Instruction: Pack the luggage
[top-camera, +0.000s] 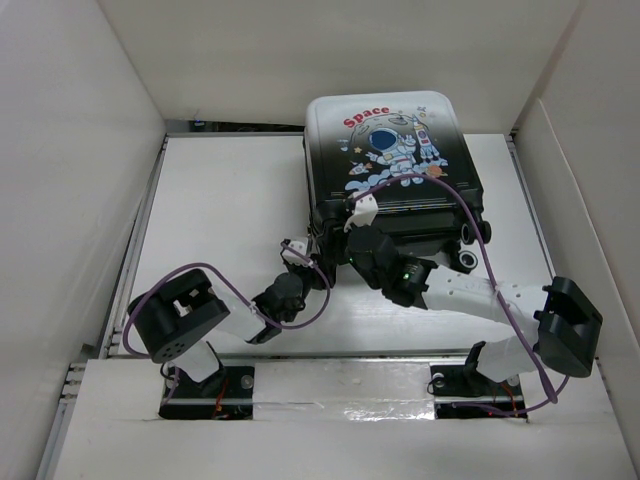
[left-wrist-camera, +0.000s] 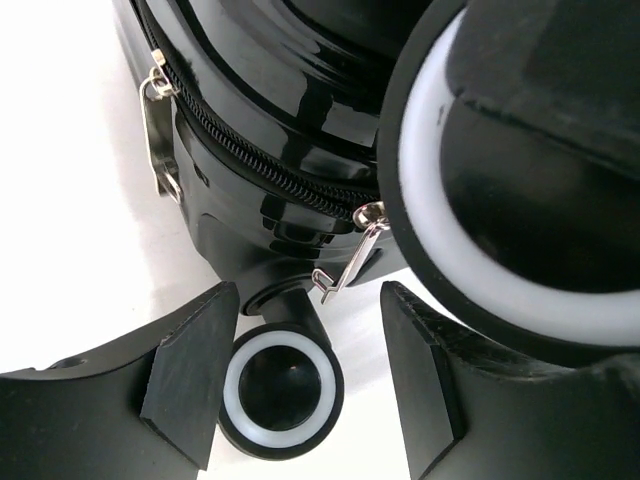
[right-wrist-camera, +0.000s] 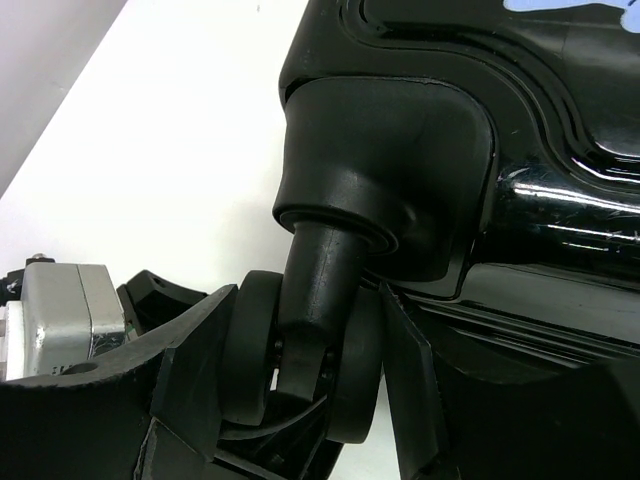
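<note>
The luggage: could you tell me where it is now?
Top view: the luggage lies closed, far right-of-centre on the table; the right pincer clasps a wheel at its near end.

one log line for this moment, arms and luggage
luggage closed, lying flat | left gripper open near zipper pull | right gripper clamped on wheel

The luggage (top-camera: 390, 150) blocks the far middle — open table (top-camera: 220, 190) to its left.

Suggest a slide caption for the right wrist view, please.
Right end effector clamped on a black caster wheel at the corner of the luggage.
</note>
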